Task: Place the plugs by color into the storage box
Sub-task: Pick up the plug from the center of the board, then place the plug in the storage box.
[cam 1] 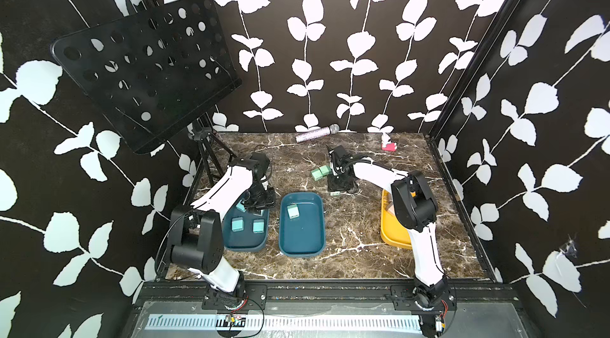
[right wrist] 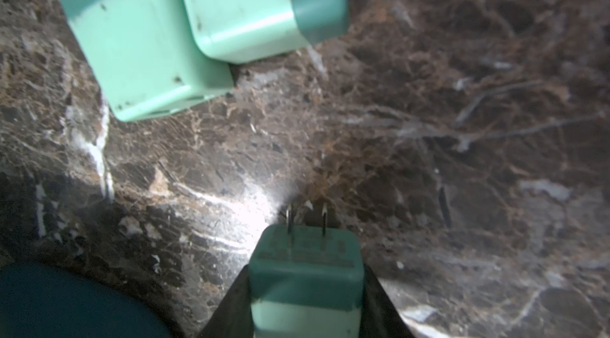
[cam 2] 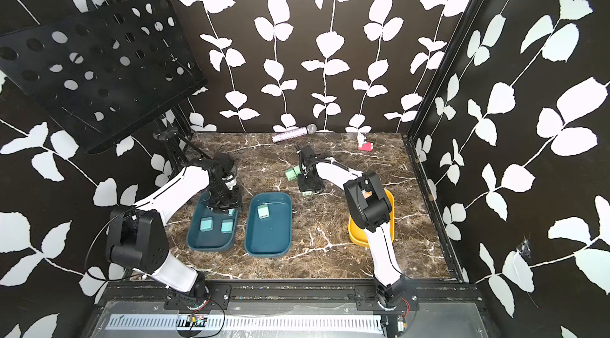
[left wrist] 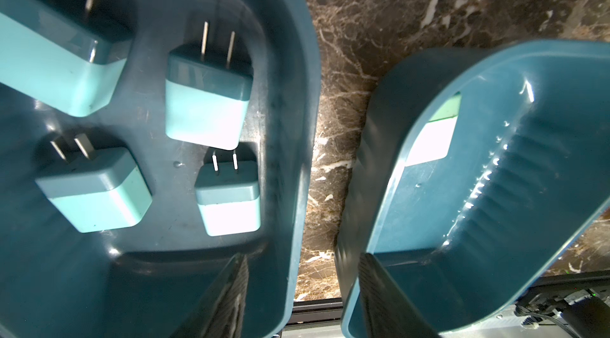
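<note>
1. The left tray [cam 1: 244, 248], dark teal, holds four light blue plugs [left wrist: 206, 102], each lying apart from the others.
2. The left tool [left wrist: 302, 267] hangs over that tray's far end, its jaws apart with nothing between them.
3. The middle tray [cam 1: 301, 255], just beside the first, holds a single mint plug [cam 1: 292, 212] near its far end.
4. A mint pair [cam 1: 319, 173] lies on the table [cam 1: 363, 227] beyond the middle tray, the two touching.
5. The right tool [cam 1: 336, 191], just right of the pair and nearer, is clamped on a third green plug [right wrist: 305, 263]. Its prongs point away from the wrist, and it is low at the table. Whether it rests on the surface cannot be told.
6. The yellow tray [cam 1: 391, 237] sits at the right, partly hidden behind the right arm.
</note>
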Tool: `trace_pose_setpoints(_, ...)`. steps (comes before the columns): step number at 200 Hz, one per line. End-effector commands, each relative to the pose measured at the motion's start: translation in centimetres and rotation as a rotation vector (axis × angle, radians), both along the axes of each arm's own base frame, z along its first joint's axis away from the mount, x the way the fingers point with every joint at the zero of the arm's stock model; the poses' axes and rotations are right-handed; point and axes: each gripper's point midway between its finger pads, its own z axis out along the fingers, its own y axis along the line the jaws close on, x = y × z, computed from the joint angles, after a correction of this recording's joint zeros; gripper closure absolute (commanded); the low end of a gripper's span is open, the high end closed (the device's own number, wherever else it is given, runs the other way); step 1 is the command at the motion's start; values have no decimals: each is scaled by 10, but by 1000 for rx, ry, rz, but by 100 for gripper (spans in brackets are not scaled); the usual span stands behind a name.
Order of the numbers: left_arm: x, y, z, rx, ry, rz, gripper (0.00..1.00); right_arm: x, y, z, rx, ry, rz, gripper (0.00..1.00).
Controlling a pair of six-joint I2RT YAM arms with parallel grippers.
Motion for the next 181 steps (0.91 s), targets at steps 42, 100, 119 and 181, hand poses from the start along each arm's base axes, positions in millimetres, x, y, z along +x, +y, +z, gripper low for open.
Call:
trace_pose_setpoints(42, -2, -2, 0, -16, -4, 12, 44, -12, 8, 69, 63, -89, -18, 68)
trace_pose_setpoints(100, 2, -4, -3, -24, -8, 23, 44, -45, 61, 107, 132, -138, 38, 68)
trace_pose_setpoints(119, 3, -5, -4, -26, -8, 24, 44, -58, 81, 107, 143, -133, 60, 68)
trace_pose_setpoints(181, 3, -5, -5, -22, -7, 21, 44, -82, 109, 75, 117, -80, 104, 68)
